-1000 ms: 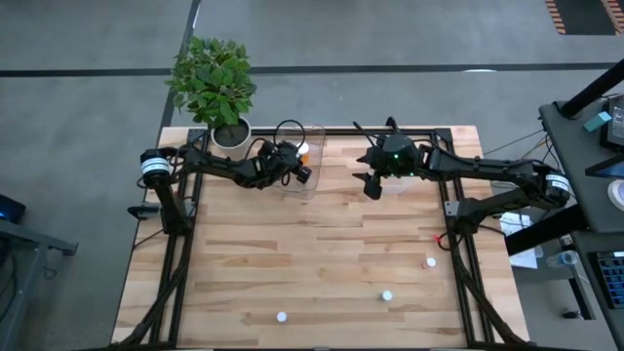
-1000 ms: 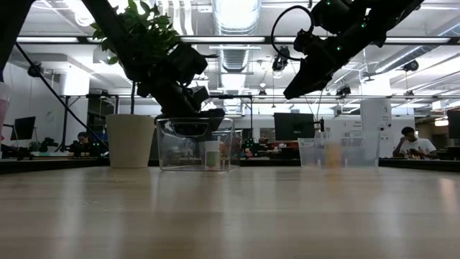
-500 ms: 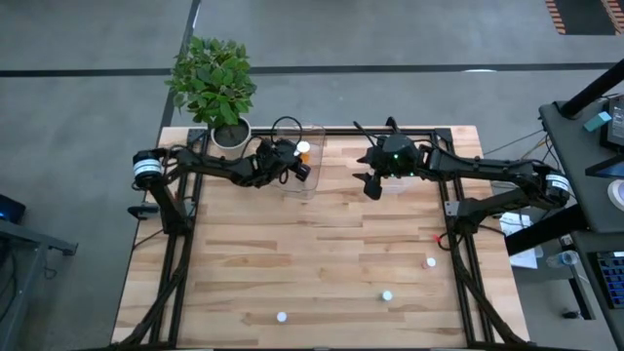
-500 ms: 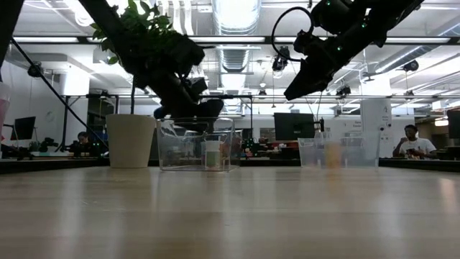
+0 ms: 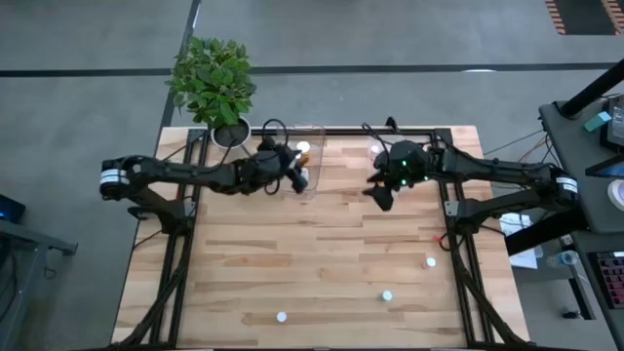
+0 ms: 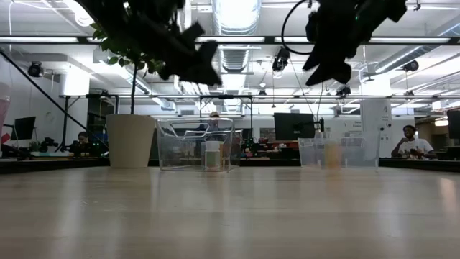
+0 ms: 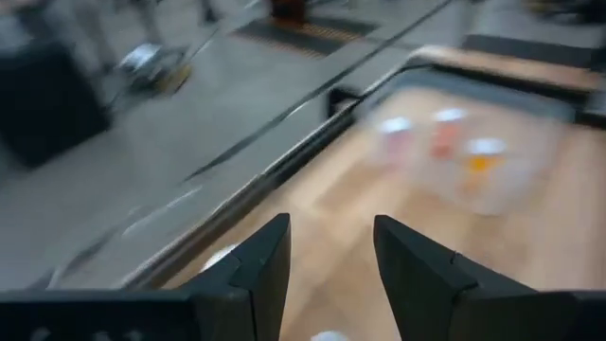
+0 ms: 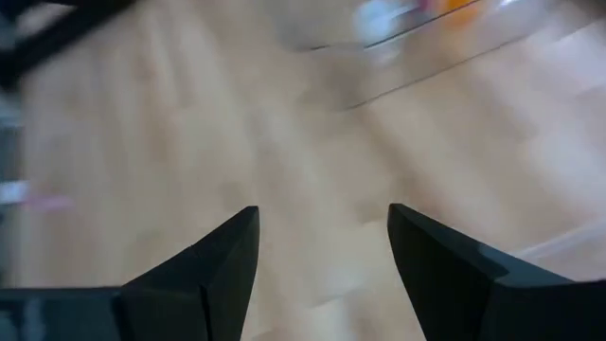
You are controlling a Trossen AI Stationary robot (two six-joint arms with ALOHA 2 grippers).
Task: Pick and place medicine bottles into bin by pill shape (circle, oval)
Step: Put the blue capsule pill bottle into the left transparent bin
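**Both grippers empty above the tubs, three bottles loose at the near edge**

From above: the left gripper (image 5: 300,175) hangs over the left clear tub (image 5: 310,185) at the back of the wooden table (image 5: 292,263), beside the potted plant (image 5: 214,83). A white-topped orange bottle (image 5: 303,149) sits in that tub, just beyond the fingertips and not between them. The right gripper (image 5: 383,198) is in front of the right clear tub (image 5: 380,151), over bare wood. Three medicine bottles remain well apart from both arms: a pinkish-topped one (image 5: 430,261) near the right rail, a white-topped one (image 5: 387,295) and another white-topped one (image 5: 282,316) near the front edge.

From table height: both arms hang above the tubs, touching neither. The left tub (image 6: 195,144) shows a pale bottle (image 6: 212,155) inside; the right tub (image 6: 338,152) holds an orange-tinted shape, too faint to name. People sit at desks far behind.

Left wrist: the two dark fingers (image 7: 260,270) stand apart with nothing between them; blurred white-topped pinkish, red and orange bottles lie in a clear tub (image 7: 511,180) well ahead.

Right wrist: the fingers (image 8: 222,270) are spread wide over bare wood, nothing held; a blurred tub edge (image 8: 398,38) with an orange patch lies beyond.
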